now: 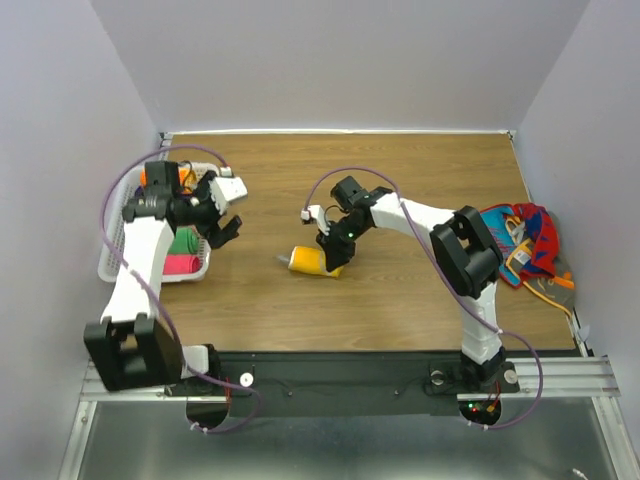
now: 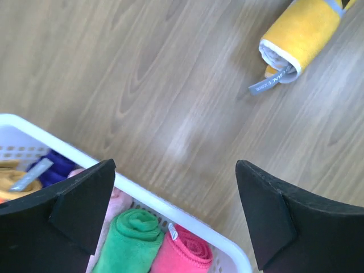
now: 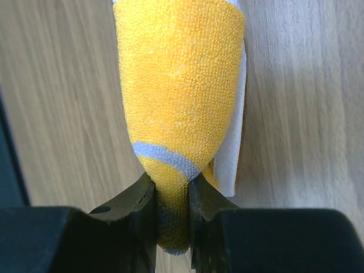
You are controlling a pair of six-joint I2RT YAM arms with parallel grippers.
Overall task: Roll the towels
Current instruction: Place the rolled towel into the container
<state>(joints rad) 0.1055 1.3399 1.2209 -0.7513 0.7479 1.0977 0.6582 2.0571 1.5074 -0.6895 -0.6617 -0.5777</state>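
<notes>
A rolled yellow towel (image 1: 308,262) with a blue stripe lies on the wooden table near the middle. My right gripper (image 1: 330,248) is shut on one end of it; in the right wrist view the yellow roll (image 3: 179,85) is pinched between the two black fingers of the gripper (image 3: 170,196). My left gripper (image 1: 228,212) hovers wide open and holds nothing at the right edge of the white basket (image 1: 112,262). Its wrist view shows the gripper (image 2: 175,170) above the basket rim (image 2: 165,206), with a green roll (image 2: 128,239), a pink roll (image 2: 185,253) and a purple towel (image 2: 54,168) inside. The yellow roll (image 2: 301,34) lies beyond.
A heap of unrolled red towels with blue patterns (image 1: 525,245) lies at the table's right edge, next to the right arm. White walls close in the table on the left, back and right. An orange towel (image 1: 160,175) shows at the basket's far end.
</notes>
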